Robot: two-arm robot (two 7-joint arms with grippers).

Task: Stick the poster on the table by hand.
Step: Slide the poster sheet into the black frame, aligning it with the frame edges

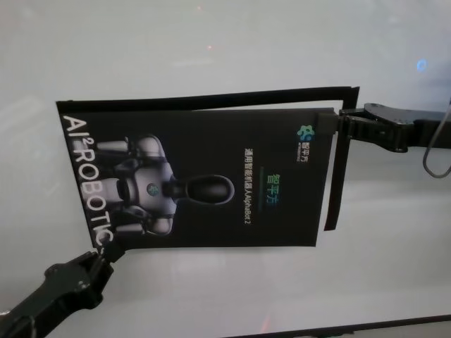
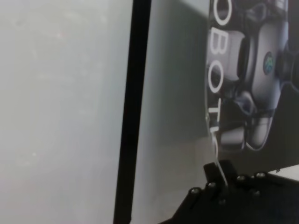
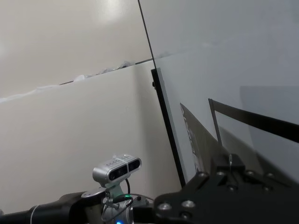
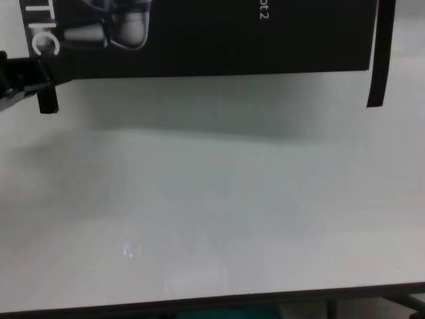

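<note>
Black and glossy, the large rectangular poster [image 1: 211, 176] with its white-grey robot figure and big white "AI²ROBOTIC" lettering hangs stretched above the middle of the broad, plain white table [image 1: 225, 296], and both arms have it! At the poster's near left corner, by the letters "TIC", the left gripper [image 1: 101, 255], black and chunky, is clamped right on the sheet's edge; the left wrist view shows the thin edge running down between its fingertips [image 2: 219, 170]. Across at the far right corner, the right gripper [image 1: 340, 118] has its fingers pinched together on the poster too, the sheet's edge vanishing into the jaw in the right wrist view. A narrow black strip [image 1: 282, 97] runs along the poster's far edge, and another narrow black strip [image 1: 337, 179] lies flat on the table beside the right edge. In the chest view the poster's near edge casts a soft shadow on the table, sheet and surface apart there. A thin grey wire loop [image 1: 438, 148] hangs off the right arm.
</note>
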